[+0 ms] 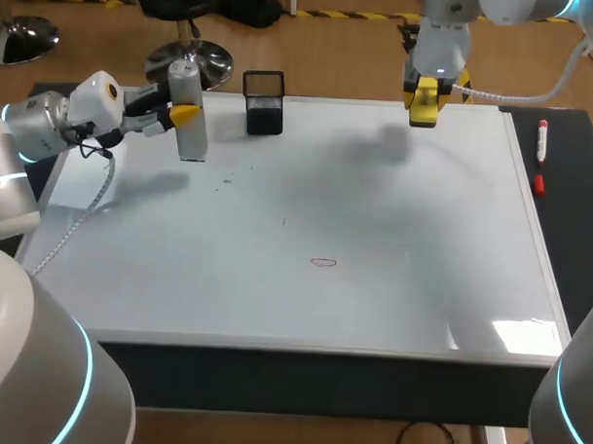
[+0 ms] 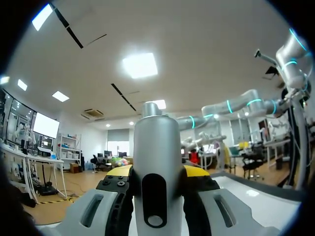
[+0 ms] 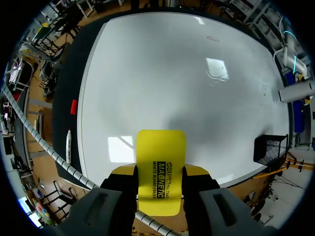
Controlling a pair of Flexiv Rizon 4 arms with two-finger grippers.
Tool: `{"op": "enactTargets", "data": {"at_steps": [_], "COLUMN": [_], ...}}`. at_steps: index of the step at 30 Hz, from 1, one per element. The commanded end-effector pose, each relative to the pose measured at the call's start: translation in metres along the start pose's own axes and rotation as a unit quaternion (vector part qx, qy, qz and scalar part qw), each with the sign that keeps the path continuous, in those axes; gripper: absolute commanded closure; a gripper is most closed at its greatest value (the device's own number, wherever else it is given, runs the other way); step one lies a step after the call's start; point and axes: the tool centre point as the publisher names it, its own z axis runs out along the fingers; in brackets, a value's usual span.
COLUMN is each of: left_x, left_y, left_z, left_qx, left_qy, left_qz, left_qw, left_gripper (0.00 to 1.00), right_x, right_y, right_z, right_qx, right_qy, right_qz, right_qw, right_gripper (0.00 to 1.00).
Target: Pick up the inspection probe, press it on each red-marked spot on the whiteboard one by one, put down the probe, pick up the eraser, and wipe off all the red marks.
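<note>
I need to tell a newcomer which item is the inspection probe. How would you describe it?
Start at the big whiteboard and go to its far left corner, where the left gripper comes in. The inspection probe is the upright silver-grey cylinder between its yellow-tipped fingers; the black mesh holder beside it is dark, boxy and held by nothing.

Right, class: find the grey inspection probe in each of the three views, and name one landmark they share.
Head view: inspection probe upright in the left claw, near the black mesh holder.
Left wrist view: probe gripped between that claw's fingers.
Right wrist view: probe across the whiteboard, past the mesh holder, far ahead of the right claw and its eraser.
Shared landmark: the whiteboard.
</note>
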Motion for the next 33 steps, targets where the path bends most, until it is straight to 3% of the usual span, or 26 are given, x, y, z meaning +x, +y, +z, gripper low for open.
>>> {"op": "enactTargets", "data": {"at_steps": [1,12,21,33], "left_x": [0.0,0.0,0.0,0.0], "left_y": [-0.001,-0.001,-0.001,-0.001], "left_z": [0.001,0.001,0.001,0.001], "left_qx": [0.0,0.0,0.0,0.0], "left_qy": [-0.001,-0.001,-0.001,-0.001], "left_qz": [0.001,0.001,0.001,0.001], "left_qw": [1.0,1.0,1.0,1.0], "left_gripper": [1.0,1.0,1.0,1.0], "right_x": [-0.014,-0.058,-0.1,-0.15], "right_y": [0.02,0.096,0.159,0.227], "right_z": [-0.001,-0.006,0.0,0.024], "right_qx": [0.004,0.024,0.045,0.037], "right_qy": [0.006,0.006,-0.012,-0.048], "right_qz": [-0.016,-0.073,-0.081,-0.077], "right_qw": [1.0,0.997,0.996,0.995], "right_gripper": [1.0,1.0,1.0,1.0]}}
